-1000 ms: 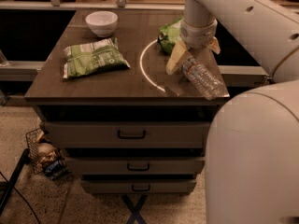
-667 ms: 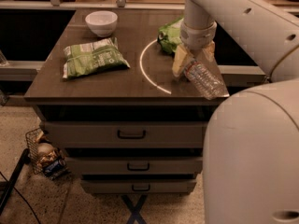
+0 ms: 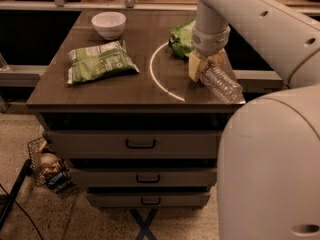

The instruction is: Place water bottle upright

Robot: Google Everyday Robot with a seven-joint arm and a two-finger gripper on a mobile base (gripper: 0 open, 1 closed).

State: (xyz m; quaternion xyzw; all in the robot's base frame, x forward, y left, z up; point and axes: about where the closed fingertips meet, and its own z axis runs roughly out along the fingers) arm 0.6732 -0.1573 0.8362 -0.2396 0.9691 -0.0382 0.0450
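Currently, the pincer [image 3: 206, 66] hangs over the right side of the surface [image 3: 100, 91], closing on the cap end of the water bottle [image 3: 224, 84]. From there the bottle slants down and rightward, its base near the surface's front right corner.
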